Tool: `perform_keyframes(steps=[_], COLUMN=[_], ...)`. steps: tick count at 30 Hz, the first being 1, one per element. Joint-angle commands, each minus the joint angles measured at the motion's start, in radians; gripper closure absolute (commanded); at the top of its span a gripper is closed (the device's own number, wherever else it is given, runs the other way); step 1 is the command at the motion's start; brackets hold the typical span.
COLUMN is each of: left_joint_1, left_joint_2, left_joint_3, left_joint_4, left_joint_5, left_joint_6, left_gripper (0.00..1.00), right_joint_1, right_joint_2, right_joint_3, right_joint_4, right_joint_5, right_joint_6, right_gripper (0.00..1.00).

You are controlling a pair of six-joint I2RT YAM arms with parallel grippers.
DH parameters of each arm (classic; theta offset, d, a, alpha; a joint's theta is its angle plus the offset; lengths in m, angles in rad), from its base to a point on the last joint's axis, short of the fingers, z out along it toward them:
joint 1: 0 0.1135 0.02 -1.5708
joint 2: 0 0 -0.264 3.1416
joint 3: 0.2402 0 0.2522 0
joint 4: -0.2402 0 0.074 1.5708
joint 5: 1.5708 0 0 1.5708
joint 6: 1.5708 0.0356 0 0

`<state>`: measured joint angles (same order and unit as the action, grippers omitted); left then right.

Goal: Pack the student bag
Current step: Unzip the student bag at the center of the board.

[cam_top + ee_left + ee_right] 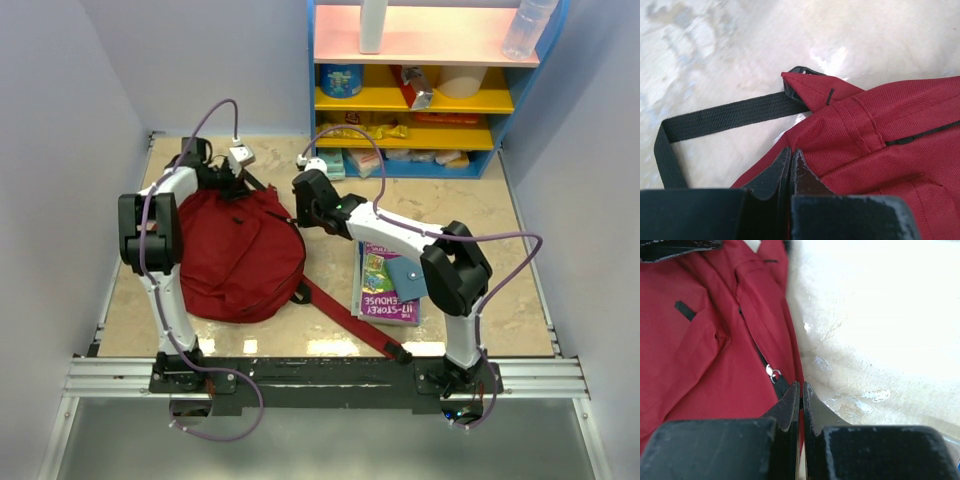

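The purple book (378,275) bears "STOREY" and "HOUSE", upside down; its other words are too small.

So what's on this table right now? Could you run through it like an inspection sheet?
Surface: beige marbled table.
Job's things: red bag lying flat, its strap trailing toward the near edge.
Clutter: books right of the bag, blue pouch on top.
Hands: left hand shut over the bag's edge; right hand shut by the zip pull.
Cables: purple cables loop over both arms.
Surroundings: shelf with packets behind; plain walls.
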<state>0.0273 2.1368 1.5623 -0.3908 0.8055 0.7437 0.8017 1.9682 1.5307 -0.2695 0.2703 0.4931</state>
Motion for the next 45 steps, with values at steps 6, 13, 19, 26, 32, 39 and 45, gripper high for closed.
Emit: perform_keyframes(steps=[6,13,19,26,32,39,45], left_joint_1=[0.105,0.125,0.131,0.132,0.131,0.096,-0.051], left_joint_2=[-0.097,-0.152,-0.208,-0.242,-0.285,-0.288,-0.242], left_joint_3=[0.039,-0.014,-0.079,-0.13,-0.09,0.065,0.013], left_joint_4=[0.139,0.199,0.233,0.242,0.072,-0.467,-0.58], left_joint_5=[-0.081,-0.13,-0.192,-0.223,-0.057,0.26,0.31], left_joint_6=[-0.11,-0.207,-0.262,-0.267,-0.186,0.178,0.48], left_gripper=[1.0,1.0,1.0,0.96,0.14,0.0,0.0], right_joint_1=[-0.009,-0.007,0.011,0.048,0.048,0.048,0.048], right_joint_2=[-0.115,-0.172,-0.219,-0.272,-0.253,-0.227,-0.241], right_joint_3=[-0.052,-0.116,-0.207,-0.297,-0.247,-0.187,-0.214], right_joint_4=[-0.03,-0.022,0.009,0.041,0.016,0.009,0.026], right_joint_5=[0.05,0.049,0.0,-0.017,-0.02,-0.026,-0.025], right_joint_6=[0.016,0.033,0.074,0.111,0.102,0.104,0.119], right_gripper=[1.0,1.0,1.0,1.0,1.0,1.0,1.0])
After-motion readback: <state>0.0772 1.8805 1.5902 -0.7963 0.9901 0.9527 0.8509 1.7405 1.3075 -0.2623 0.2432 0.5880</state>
